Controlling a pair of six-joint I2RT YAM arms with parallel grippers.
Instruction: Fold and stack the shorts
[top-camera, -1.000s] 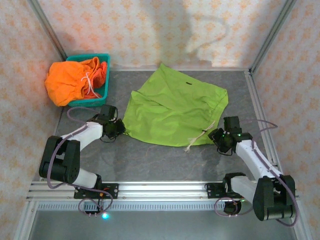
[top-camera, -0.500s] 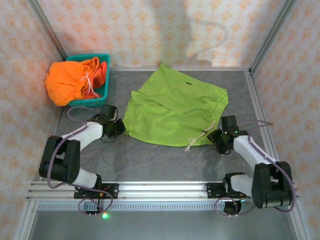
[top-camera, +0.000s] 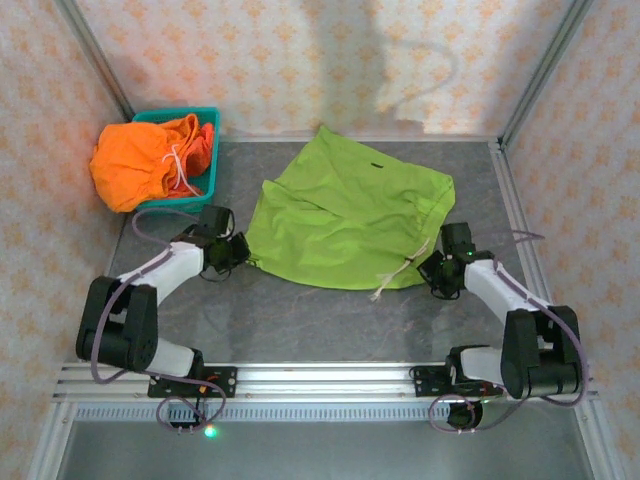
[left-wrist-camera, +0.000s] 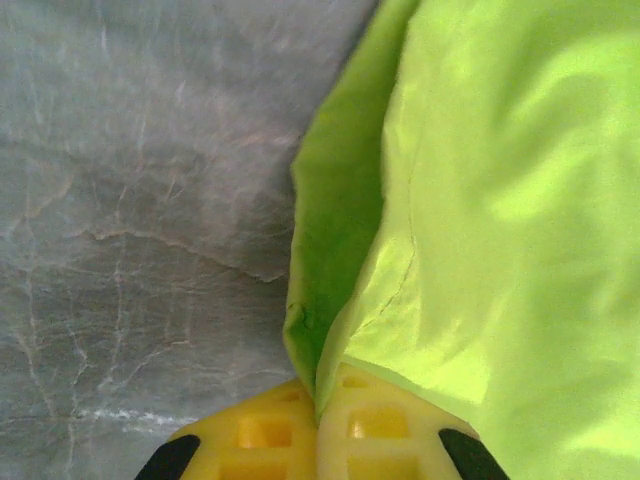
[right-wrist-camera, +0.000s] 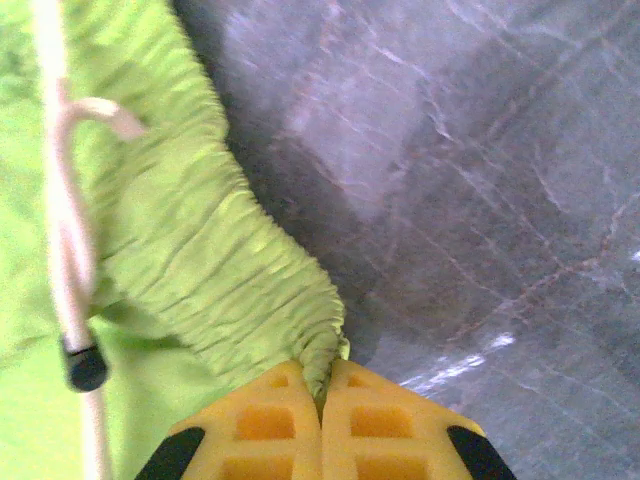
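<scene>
Lime green shorts (top-camera: 345, 215) lie spread on the grey table with a small dark logo (top-camera: 376, 166) near the far edge and a white drawstring (top-camera: 398, 272) trailing off the near right. My left gripper (top-camera: 240, 254) is shut on their near left corner; the fabric (left-wrist-camera: 330, 340) runs down between the yellow fingers (left-wrist-camera: 250, 435). At the near right corner my right gripper (top-camera: 436, 268) is shut on the gathered waistband (right-wrist-camera: 240, 270), which is pinched between its fingers (right-wrist-camera: 385, 425). The drawstring (right-wrist-camera: 70, 230) hangs to the left of it. Orange shorts (top-camera: 140, 160) are heaped at the back left.
A teal mesh basket (top-camera: 212, 150) holds the orange pile in the back left corner. Patterned walls and metal posts close in the table on three sides. Bare grey tabletop (top-camera: 300, 325) lies between the green shorts and the near rail.
My right gripper has moved in to the waistband corner and closed on it. The left gripper keeps its hold on the left corner, and the shorts have shifted only slightly.
</scene>
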